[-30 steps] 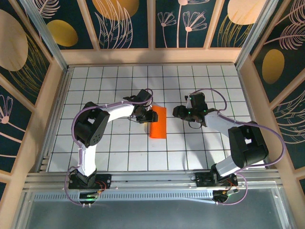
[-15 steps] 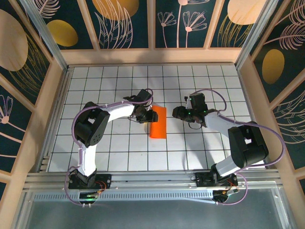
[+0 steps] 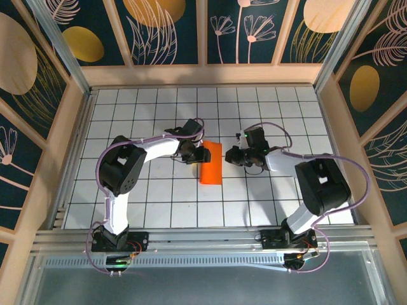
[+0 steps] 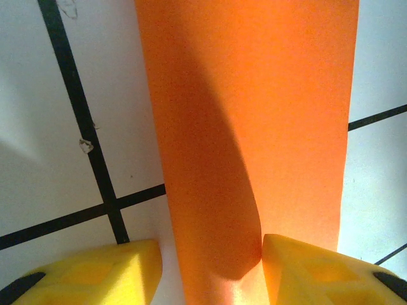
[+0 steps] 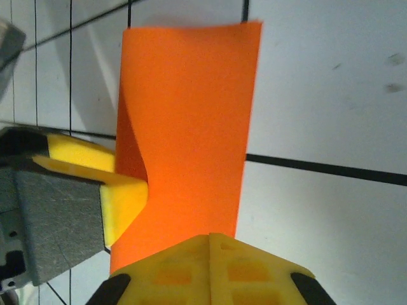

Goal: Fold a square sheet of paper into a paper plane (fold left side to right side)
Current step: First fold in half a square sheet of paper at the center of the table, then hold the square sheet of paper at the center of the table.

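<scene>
Left pincer [image 3: 202,154] parted, right pincer [image 3: 231,157] closed, both arms bent inward.

Legible text, labels, brands, numbers and signs: none that I can read on any surface. The markings present are not text. The table [image 3: 127,108] carries black grid lines, and the wall panels [image 3: 165,32] carry drawn leaf and oval motifs. The square sheet of paper [image 4: 254,95] is plain orange.

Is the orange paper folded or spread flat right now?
Folded: the thin bright orange paper sheet is a narrow strip, its upper layer curling beside the left pincer.
</scene>
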### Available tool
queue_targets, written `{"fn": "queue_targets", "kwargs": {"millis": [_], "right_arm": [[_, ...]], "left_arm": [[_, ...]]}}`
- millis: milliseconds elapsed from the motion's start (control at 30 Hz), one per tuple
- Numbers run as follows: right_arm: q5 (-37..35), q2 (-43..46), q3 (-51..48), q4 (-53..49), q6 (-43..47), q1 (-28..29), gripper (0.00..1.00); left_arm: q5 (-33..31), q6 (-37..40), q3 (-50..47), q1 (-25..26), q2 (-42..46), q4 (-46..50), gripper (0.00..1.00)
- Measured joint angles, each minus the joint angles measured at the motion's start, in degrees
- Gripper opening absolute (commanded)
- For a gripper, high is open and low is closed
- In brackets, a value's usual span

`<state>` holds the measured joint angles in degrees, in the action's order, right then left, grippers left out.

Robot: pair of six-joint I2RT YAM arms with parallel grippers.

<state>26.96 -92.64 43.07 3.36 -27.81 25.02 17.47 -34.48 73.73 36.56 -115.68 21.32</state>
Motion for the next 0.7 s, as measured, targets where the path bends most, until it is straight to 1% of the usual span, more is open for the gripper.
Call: {"fn": "queue_targets", "kwargs": {"millis": [300, 533, 700], "right_arm": [[3.04, -6.69, 2.71, 3.08, -1.25, 3.37, 0.0], [2.71, -9.49, 2.97, 3.76, -1.25, 4.37, 0.0], [1.99, -9.86, 2.97, 3.72, -1.2, 4.5, 0.0]], "left_arm": [[0.0, 0.0, 0.0, 0.0, 0.0, 0.0, 0.49], [-0.02, 0.02, 0.0, 0.0, 0.0, 0.02, 0.49], [-0.24, 0.0, -0.02, 0.07, 0.13, 0.0, 0.49]]}}
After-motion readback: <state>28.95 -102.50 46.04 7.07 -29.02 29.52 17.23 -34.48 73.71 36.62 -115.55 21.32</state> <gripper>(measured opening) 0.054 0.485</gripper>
